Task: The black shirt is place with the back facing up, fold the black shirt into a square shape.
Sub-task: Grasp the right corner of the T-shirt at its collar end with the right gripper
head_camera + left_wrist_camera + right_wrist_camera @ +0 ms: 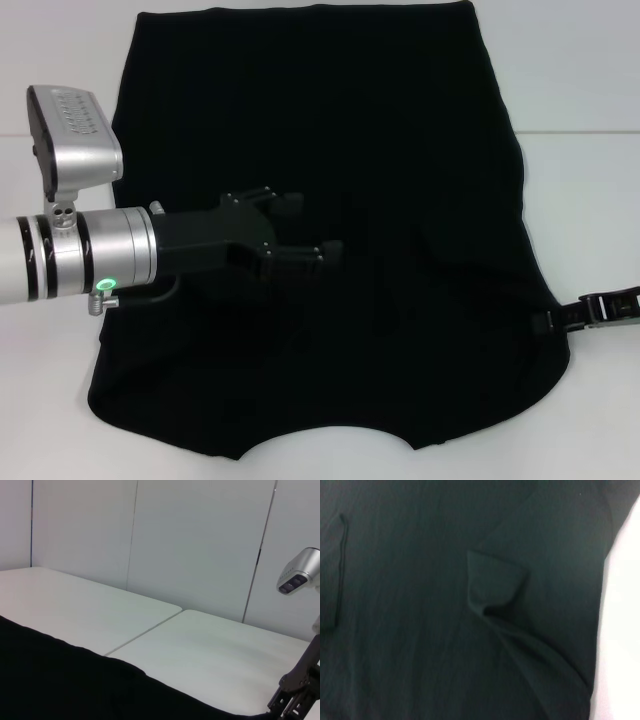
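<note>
The black shirt (330, 200) lies spread flat on the white table (60, 90), its curved neckline toward the near edge. My left gripper (312, 228) hovers over the shirt's middle left, open, with nothing between its fingers. At the shirt's right edge, level with the upper body, sits my right gripper (595, 310), touching the cloth there. The left wrist view shows the shirt (65, 685) as a dark sheet, with the right gripper (294, 700) at its far edge. The right wrist view is filled by the shirt (420, 630), with a raised pucker (495, 590) in the cloth.
The table (200, 650) is two white tops joined at a seam (145, 632), with bare surface on both sides of the shirt. Pale wall panels (200, 540) stand behind it. The right arm's silver wrist camera (300, 575) rises above its gripper.
</note>
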Controlling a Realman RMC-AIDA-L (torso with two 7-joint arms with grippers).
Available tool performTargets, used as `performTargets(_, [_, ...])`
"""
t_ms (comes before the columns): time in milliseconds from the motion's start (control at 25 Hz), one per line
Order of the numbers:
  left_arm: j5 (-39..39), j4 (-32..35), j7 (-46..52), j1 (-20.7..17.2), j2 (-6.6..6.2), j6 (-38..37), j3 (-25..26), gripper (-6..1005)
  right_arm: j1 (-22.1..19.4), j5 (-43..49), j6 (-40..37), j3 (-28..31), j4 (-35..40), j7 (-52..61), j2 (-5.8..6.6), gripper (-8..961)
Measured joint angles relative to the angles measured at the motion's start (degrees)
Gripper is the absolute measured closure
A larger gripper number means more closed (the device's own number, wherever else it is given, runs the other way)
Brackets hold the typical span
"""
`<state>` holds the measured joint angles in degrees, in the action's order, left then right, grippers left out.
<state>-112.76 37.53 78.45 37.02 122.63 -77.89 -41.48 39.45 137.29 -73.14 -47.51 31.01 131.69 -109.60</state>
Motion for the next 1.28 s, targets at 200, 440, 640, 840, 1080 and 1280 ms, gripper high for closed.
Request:
performTargets(200, [0.0, 0.0, 0.1, -0.1, -0.01, -0.2, 0.0, 78, -0.2, -0.1, 0.2, 0.0, 0.0, -0.1, 0.0, 358])
performTargets(440, [0.0, 0.0, 0.1, 0.0, 0.03, -0.2, 0.0, 79, 0.0, -0.2, -1.2, 0.7, 0.2, -0.9, -0.23, 359])
performTargets(640, [0.0, 0.0, 0.1, 0.2, 0.06, 0.1, 0.0, 78, 0.1, -0.3, -4.8, 4.8, 0.5, -2.8, -0.46, 359])
performTargets(840, [0.0, 0.0, 0.1, 0.3, 0.08, 0.2, -0.1, 78, -0.3, -0.3, -5.9, 7.2, 0.7, -3.2, -0.41, 357])
performTargets(1080, [0.0, 0.0, 0.1, 0.4, 0.17, 0.3, -0.2, 79, -0.5, 0.0, -6.0, 7.1, 0.6, -3.2, -0.37, 364])
performTargets(1280, [0.0, 0.0, 0.1, 0.4, 0.16, 0.0, -0.2, 80, -0.4, 0.1, -6.0, 6.9, 0.7, -3.2, -0.51, 499])
